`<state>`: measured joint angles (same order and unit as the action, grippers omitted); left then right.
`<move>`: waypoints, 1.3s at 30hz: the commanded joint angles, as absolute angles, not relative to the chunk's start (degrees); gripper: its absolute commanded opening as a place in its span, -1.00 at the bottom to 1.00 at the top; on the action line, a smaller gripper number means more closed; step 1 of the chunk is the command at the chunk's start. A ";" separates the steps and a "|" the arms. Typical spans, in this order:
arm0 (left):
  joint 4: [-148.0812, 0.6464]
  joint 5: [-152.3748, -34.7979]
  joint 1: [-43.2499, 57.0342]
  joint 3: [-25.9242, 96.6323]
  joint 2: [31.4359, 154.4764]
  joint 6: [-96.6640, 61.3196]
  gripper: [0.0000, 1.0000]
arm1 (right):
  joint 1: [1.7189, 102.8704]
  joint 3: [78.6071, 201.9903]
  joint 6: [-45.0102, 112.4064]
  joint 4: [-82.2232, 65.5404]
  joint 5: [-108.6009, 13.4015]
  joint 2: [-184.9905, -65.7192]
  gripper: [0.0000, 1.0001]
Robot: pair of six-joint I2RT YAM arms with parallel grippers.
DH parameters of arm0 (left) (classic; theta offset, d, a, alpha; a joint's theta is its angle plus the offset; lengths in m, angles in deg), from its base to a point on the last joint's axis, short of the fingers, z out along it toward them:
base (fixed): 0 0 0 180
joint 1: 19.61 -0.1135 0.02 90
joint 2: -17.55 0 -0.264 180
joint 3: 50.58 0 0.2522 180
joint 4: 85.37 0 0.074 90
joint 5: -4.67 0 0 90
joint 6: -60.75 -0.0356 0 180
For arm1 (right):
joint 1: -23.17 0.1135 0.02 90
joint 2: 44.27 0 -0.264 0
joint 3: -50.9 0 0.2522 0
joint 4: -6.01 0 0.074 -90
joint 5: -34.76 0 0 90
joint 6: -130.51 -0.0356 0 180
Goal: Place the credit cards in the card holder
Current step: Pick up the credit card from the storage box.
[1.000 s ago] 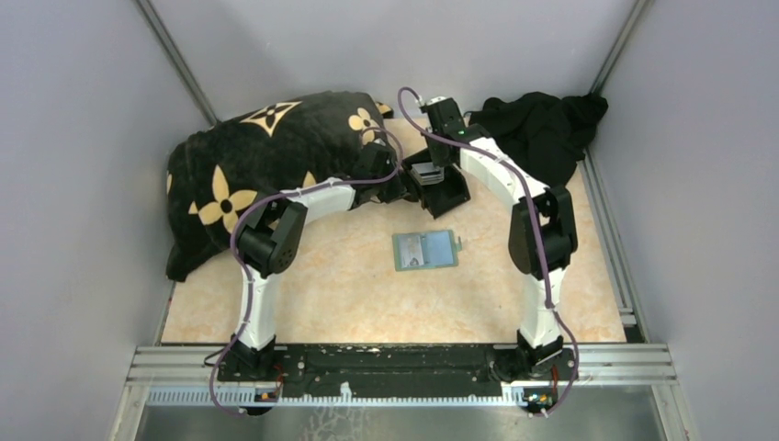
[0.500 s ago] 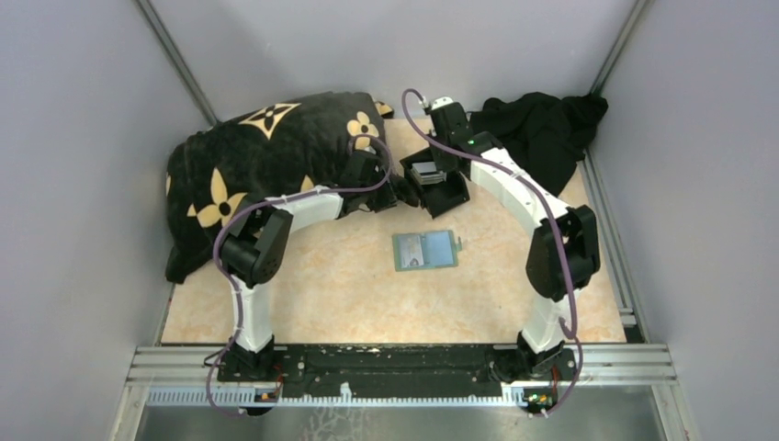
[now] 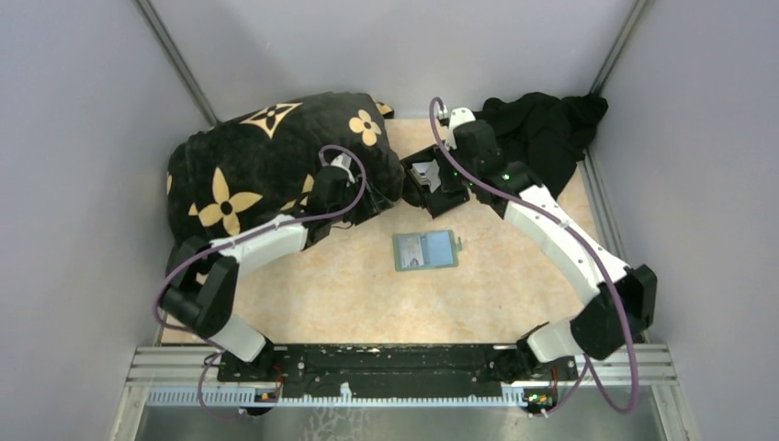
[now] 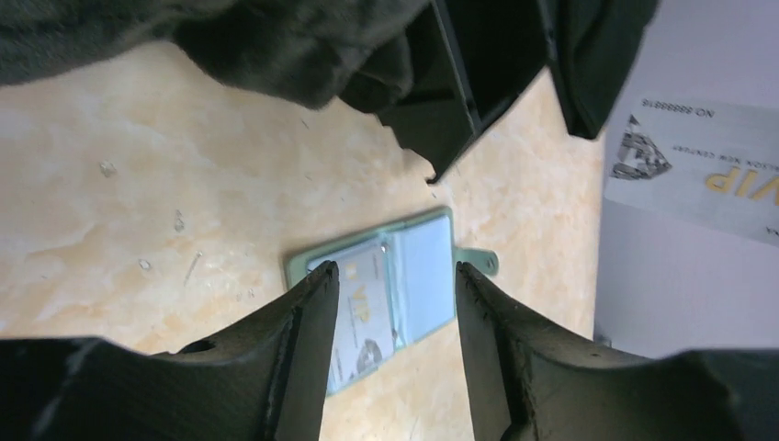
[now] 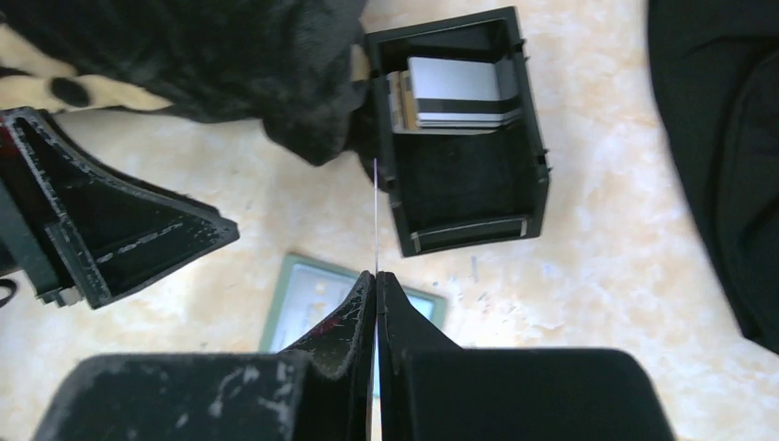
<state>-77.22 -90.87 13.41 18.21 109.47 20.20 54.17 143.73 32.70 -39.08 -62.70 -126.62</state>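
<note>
Your left gripper (image 4: pixel 395 273) has backed off the black box (image 5: pixel 459 184), jaws partly open and empty, over the card holder (image 3: pixel 425 249) lying open on the table (image 3: pixel 321 285). Your right gripper (image 5: pixel 377 276) pinches one credit card (image 4: pixel 698 170); other cards (image 5: pixel 455 92) sit in the box.

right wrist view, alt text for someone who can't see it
The right claw, shut on a thin credit card seen edge-on, hangs over a marbled table. The green card holder lies beneath it, and ahead a black box holds more stacked cards.
</note>
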 commanded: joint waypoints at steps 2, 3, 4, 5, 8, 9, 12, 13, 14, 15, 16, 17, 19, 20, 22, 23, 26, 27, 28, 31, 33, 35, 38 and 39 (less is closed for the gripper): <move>-90.23 -95.80 13.70 11.01 101.77 17.77 0.19 | 54.63 139.00 28.18 -35.43 -51.82 -118.27 -1.00; -92.28 -97.21 13.70 10.03 100.59 16.37 0.21 | 54.63 137.95 27.94 -35.43 -50.14 -117.38 -1.00; -94.19 -99.06 13.66 9.15 99.44 14.15 0.23 | 54.65 137.18 27.87 -35.75 -48.29 -116.56 -1.00; -95.83 -100.60 13.62 8.64 98.94 12.71 0.24 | 54.64 136.40 27.87 -36.11 -46.67 -115.97 -1.00; -96.46 -105.14 13.53 8.36 98.22 8.63 0.24 | 54.64 133.39 27.21 -36.50 -41.95 -113.77 -1.00; -96.83 -106.62 13.53 8.09 98.09 7.41 0.24 | 54.70 132.19 26.76 -36.38 -40.60 -112.99 -1.00; -98.77 -111.19 13.44 6.72 97.73 4.59 0.24 | 55.00 128.63 26.01 -36.40 -36.93 -110.63 -1.00; -99.91 -112.89 13.44 6.19 97.71 3.85 0.24 | 55.13 127.39 25.82 -36.35 -35.78 -109.90 -1.00; -100.50 -115.40 13.44 5.86 97.75 3.16 0.24 | 55.23 125.80 25.53 -36.24 -34.54 -109.27 -1.00; -100.72 -116.62 13.44 5.73 97.85 2.43 0.24 | 55.37 124.93 25.25 -35.96 -33.28 -108.67 -1.00; -100.89 -118.65 13.44 5.72 98.07 1.92 0.25 | 55.54 123.39 24.92 -35.64 -32.15 -108.07 -1.00; -101.15 -120.45 13.46 5.66 98.33 1.41 0.25 | 55.59 122.30 24.46 -35.12 -30.79 -107.47 -1.00; -101.74 -123.88 13.44 5.51 98.85 0.77 0.25 | 55.64 120.42 23.58 -34.07 -29.42 -106.39 -1.00; -102.04 -125.57 13.44 5.42 99.05 0.53 0.25 | 55.62 119.77 23.28 -33.76 -28.88 -105.95 -1.00; -102.91 -128.06 13.44 4.88 99.11 0.26 0.25 | 55.60 119.09 23.04 -33.72 -27.87 -105.64 -1.00; -103.54 -129.03 13.44 4.49 99.05 0.20 0.25 | 55.60 118.96 22.96 -33.75 -27.64 -105.57 -1.00; -104.34 -132.11 13.35 3.46 98.74 0.04 0.25 | 55.60 119.03 22.76 -33.80 -27.03 -105.53 -1.00; -104.46 -132.97 13.31 3.05 98.49 -0.06 0.25 | 55.60 119.13 22.69 -33.77 -26.69 -105.50 -1.00; -104.79 -133.73 13.27 2.48 98.38 -0.07 0.25 | 55.56 119.11 22.60 -33.76 -26.46 -105.51 -1.00; -106.69 -135.80 13.27 0.50 98.30 0.50 0.24 | 55.60 118.86 22.12 -33.08 -25.20 -105.79 -1.00; -107.22 -136.64 13.18 -0.15 98.48 0.78 0.24 | 55.60 118.41 21.93 -32.61 -24.42 -106.26 -1.00; -108.10 -137.30 13.10 -0.74 98.65 0.88 0.24 | 55.60 117.94 21.69 -32.04 -23.95 -106.68 -1.00; -109.38 -138.89 12.87 -0.88 99.51 1.50 0.23 | 55.60 117.14 21.11 -30.91 -22.93 -107.18 -1.00; -109.92 -139.44 12.76 -0.81 99.81 1.62 0.24 | 55.60 117.06 21.06 -30.67 -22.57 -107.46 -1.00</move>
<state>-105.15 -135.21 13.32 -0.70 98.98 1.62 55.20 117.50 22.08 -34.73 -25.24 -107.41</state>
